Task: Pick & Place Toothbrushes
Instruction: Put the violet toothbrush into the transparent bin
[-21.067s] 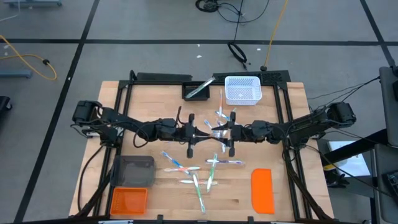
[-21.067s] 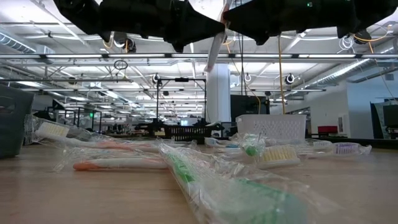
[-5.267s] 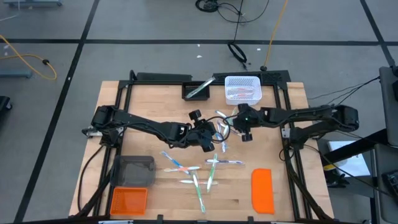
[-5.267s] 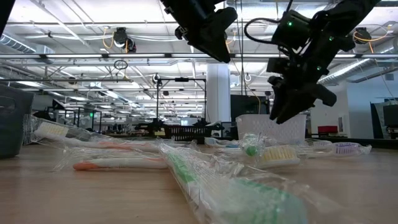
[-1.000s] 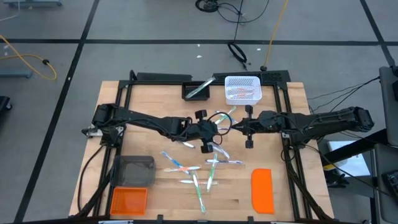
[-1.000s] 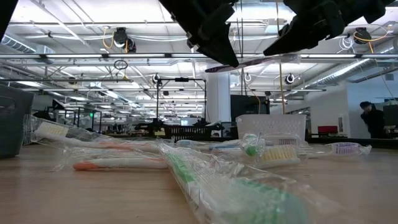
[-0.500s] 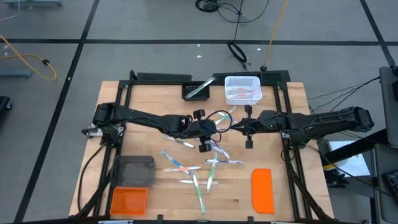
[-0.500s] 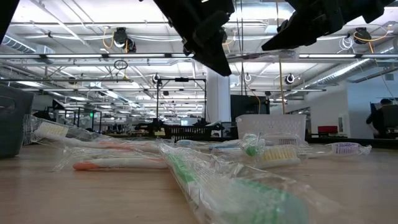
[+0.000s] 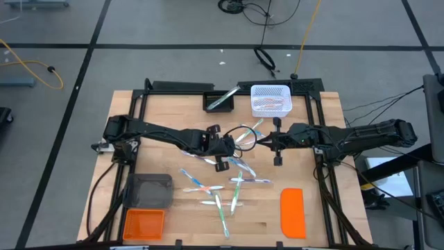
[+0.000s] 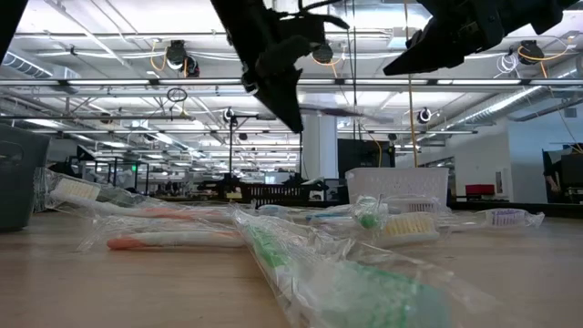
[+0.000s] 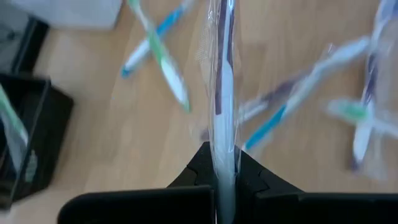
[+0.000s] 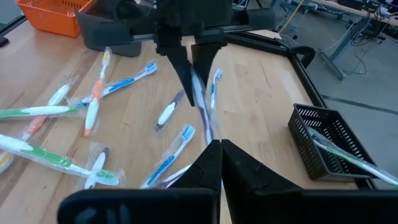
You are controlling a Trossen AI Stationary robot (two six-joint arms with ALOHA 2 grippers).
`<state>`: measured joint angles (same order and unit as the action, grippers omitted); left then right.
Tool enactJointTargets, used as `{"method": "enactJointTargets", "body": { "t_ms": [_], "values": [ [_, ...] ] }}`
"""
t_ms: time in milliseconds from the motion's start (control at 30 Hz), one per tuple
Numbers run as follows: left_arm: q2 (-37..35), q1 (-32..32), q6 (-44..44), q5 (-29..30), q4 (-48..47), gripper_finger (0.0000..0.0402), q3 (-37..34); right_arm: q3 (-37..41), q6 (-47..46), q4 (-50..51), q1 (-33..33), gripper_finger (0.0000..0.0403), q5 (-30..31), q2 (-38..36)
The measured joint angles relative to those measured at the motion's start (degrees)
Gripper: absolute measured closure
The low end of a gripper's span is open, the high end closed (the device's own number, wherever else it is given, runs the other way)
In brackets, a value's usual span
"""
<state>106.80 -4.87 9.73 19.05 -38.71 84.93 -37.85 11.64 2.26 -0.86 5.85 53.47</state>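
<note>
toothbrush (image 11: 222,93), blurred, wrapped, clenched in left end effector (image 11: 224,163); right end effector (image 12: 216,151) clenched empty.

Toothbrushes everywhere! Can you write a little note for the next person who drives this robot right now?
Left gripper: shut on a wrapped toothbrush, above mid-table.
Right gripper: shut, holding nothing, hovering just right of centre and facing the left gripper.
Done: a few toothbrushes lie in the white basket; one is in the black basket.
Left: about ten loose toothbrushes are scattered on the table in front of the arms. The grey bin, orange basket and orange lid sit along the front edge.
</note>
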Motion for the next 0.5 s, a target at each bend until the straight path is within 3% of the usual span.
{"method": "enactJointTargets", "body": {
  "t_ms": [267,500],
  "values": [
    [0.0,-3.7,8.0,-1.0,-9.5,0.0397,0.0,0.0,0.0,-0.2,0.0,0.0403,0.1,0.0],
    [-0.9,-10.7,23.4,-1.2,-18.5,0.0397,0.0,0.0,0.0,-0.2,0.0,0.0403,0.1,0.0]
  ]
}}
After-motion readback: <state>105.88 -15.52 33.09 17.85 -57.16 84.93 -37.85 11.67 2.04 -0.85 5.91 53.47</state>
